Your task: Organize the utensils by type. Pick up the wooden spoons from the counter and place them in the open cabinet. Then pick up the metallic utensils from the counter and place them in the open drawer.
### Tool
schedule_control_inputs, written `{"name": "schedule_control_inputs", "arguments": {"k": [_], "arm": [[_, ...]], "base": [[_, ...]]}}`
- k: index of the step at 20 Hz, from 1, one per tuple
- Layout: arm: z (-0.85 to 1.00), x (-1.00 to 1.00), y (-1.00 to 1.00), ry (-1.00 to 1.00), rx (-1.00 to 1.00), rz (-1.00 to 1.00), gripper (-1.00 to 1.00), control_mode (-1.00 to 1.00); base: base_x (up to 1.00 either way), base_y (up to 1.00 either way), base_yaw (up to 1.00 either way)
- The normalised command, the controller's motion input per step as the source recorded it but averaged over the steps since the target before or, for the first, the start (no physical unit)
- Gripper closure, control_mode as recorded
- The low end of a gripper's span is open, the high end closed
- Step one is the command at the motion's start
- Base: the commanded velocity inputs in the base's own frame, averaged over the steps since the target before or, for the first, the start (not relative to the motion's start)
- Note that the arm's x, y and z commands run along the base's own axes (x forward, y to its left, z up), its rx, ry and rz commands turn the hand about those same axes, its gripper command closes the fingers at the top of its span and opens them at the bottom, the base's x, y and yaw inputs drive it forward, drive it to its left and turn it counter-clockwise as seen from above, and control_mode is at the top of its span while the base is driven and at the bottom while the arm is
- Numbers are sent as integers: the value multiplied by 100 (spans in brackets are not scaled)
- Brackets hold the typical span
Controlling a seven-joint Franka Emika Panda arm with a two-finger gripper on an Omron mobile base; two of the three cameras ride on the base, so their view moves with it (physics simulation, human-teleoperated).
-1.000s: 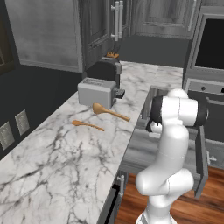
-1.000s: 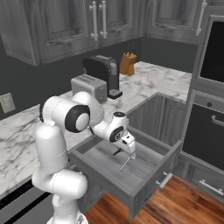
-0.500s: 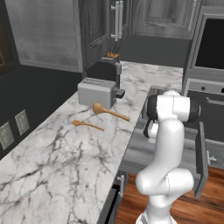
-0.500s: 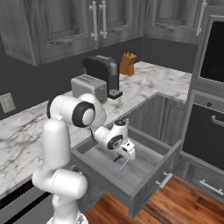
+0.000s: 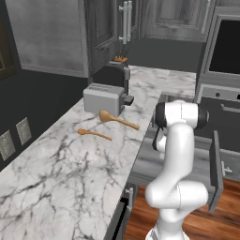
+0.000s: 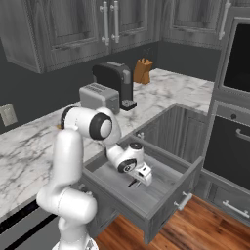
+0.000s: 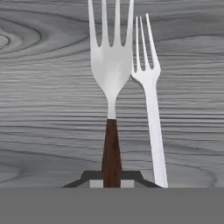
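On the counter (image 5: 70, 159), white marble with grey veins, the two wooden spoons lie near the middle of its run, just in front of a silver toaster (image 5: 104, 98). The slimmer spoon (image 5: 93, 134) is to the left, nearer the counter's back edge; the larger spoon (image 5: 117, 119), with its big round bowl toward the toaster, lies just beyond it, its handle pointing to the front edge. The two are close but apart. Behind the toaster stands a black coffee machine (image 6: 114, 82), and farther along, toward the far corner of the counter, a knife block (image 6: 142, 71).

To the right of the counter's front edge the open drawer (image 6: 166, 193) stands pulled out, its wood-grain front panel carrying a silver bar handle (image 6: 184, 200). The arm bends down into it, and the gripper (image 6: 138, 179) hangs low over the drawer's grey floor, near its middle.

In the hand view the gripper is closed on a fork with a dark brown handle (image 7: 111, 83) (the handle runs straight down between the fingertips), its silver tines pointing away over the drawer floor. Just to its right a slimmer all-metal fork (image 7: 151, 100) lies flat on the floor, nearly parallel, tines the same way.
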Motion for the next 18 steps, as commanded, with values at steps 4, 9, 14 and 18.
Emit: {"name": "schedule_control_inputs", "arguments": {"k": [4, 9, 14, 18], "arm": [[-27, 4, -11, 0, 2, 0, 100, -100], [-24, 0, -1, 0, 0, 0, -100, -100], [10, 0, -4, 0, 0, -1, -100, -100], [55, 0, -3, 0, 0, -4, -100, -100]], "base": [[0, 0, 0], [0, 0, 0], [0, 0, 0], [0, 0, 0]]}}
